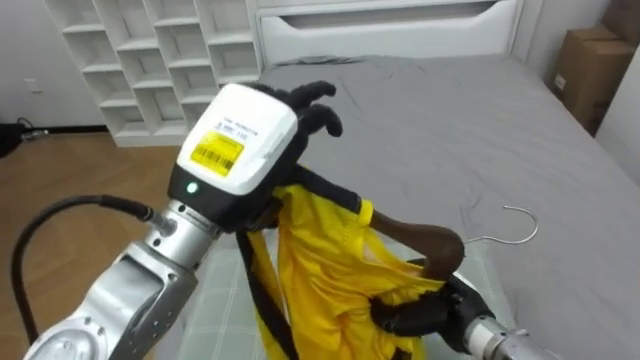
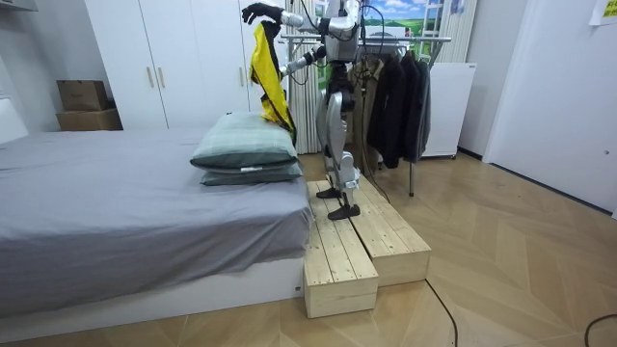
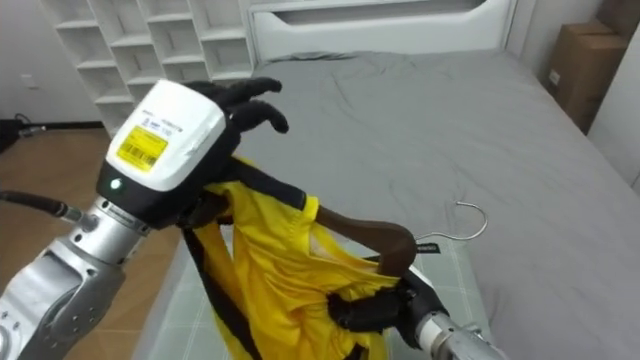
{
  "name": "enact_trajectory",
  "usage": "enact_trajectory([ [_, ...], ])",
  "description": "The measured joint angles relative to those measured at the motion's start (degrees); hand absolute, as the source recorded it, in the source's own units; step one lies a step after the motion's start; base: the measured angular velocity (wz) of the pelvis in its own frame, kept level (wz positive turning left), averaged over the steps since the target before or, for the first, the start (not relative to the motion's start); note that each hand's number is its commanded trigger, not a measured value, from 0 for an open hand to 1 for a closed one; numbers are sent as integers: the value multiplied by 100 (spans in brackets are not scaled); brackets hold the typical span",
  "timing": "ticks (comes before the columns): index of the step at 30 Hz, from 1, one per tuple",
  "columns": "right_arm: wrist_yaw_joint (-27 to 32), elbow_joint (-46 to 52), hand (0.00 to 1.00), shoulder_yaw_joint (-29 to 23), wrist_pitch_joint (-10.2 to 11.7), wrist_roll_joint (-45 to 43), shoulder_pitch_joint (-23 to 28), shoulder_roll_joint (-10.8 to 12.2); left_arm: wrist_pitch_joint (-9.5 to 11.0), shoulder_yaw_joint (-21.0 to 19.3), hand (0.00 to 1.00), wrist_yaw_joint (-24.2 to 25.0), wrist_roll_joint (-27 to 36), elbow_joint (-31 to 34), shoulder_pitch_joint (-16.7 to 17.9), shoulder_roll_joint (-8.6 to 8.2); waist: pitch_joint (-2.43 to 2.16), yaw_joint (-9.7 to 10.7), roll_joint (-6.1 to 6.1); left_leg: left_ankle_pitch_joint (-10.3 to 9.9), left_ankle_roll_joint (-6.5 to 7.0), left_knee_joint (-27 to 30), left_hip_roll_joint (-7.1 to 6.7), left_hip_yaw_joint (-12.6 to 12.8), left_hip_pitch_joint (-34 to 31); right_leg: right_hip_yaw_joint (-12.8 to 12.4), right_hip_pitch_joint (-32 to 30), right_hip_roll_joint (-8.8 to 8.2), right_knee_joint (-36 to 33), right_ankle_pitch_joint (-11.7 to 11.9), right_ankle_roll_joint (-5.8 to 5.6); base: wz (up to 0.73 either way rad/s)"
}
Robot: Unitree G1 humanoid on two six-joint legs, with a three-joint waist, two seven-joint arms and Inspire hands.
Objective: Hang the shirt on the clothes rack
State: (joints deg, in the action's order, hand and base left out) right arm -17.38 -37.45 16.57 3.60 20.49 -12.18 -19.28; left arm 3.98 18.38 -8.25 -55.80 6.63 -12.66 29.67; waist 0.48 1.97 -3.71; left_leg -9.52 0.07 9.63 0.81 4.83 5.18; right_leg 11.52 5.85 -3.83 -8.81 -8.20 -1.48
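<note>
Bed [image 1: 450, 120] below, room view's rack [image 2: 415, 40] behind; left hand [image 1: 305, 105] lets go of yellow garment [image 1: 320, 270], right hand [image 1: 415, 315] grips hanger [image 1: 430, 240]

We see the yellow, black-trimmed cloth garment [image 1: 320, 270] run off the bottom edge; its folds hide one arm of the dark brown wooden hanger [image 1: 425, 240] and much of the right hand [image 1: 415, 315].
</note>
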Motion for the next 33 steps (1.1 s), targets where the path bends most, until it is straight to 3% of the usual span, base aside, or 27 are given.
enact_trajectory([
  [5,-127,14,100,-462,-8,-553,499,-155,-146,-25,0,584,15,-441,121,-1,-30,-7,95,0,0,5,6,20,-89,-34,-107,5,-27,0,1,-2],
  [8,-216,135,100,-685,-8,-753,629,-175,-133,-31,0,783,158,-437,138,-7,-52,27,128,-1,1,4,10,53,-64,-68,-98,6,-43,1,2,-5],
  [13,-271,140,100,-890,4,-779,701,-190,-72,-240,0,913,518,-438,253,-11,-49,103,132,-1,0,-14,36,124,29,-139,-67,31,-65,2,4,-8],
  [18,-300,41,100,-949,-3,-1189,832,-192,-46,-420,0,967,811,-497,846,-12,-20,269,182,-1,0,-23,46,128,45,-134,-32,48,-5,4,11,0],
  [23,-332,188,100,-1174,-8,-1705,841,-198,-26,-487,0,1121,907,-731,924,-28,-15,256,243,-1,0,-46,48,173,33,-196,-88,57,-16,8,17,-5],
  [28,-337,424,100,-1175,-12,-1748,852,-227,-95,-598,0,1224,1222,-962,1117,-167,-40,264,305,-1,-1,-49,59,234,48,-209,-76,65,-9,11,21,-2],
  [33,-415,959,100,-1233,-12,-1819,978,-428,-89,-971,0,1475,1578,-1363,1696,-310,-46,241,355,-1,-1,-46,71,304,59,-318,-108,83,-9,13,25,-8],
])
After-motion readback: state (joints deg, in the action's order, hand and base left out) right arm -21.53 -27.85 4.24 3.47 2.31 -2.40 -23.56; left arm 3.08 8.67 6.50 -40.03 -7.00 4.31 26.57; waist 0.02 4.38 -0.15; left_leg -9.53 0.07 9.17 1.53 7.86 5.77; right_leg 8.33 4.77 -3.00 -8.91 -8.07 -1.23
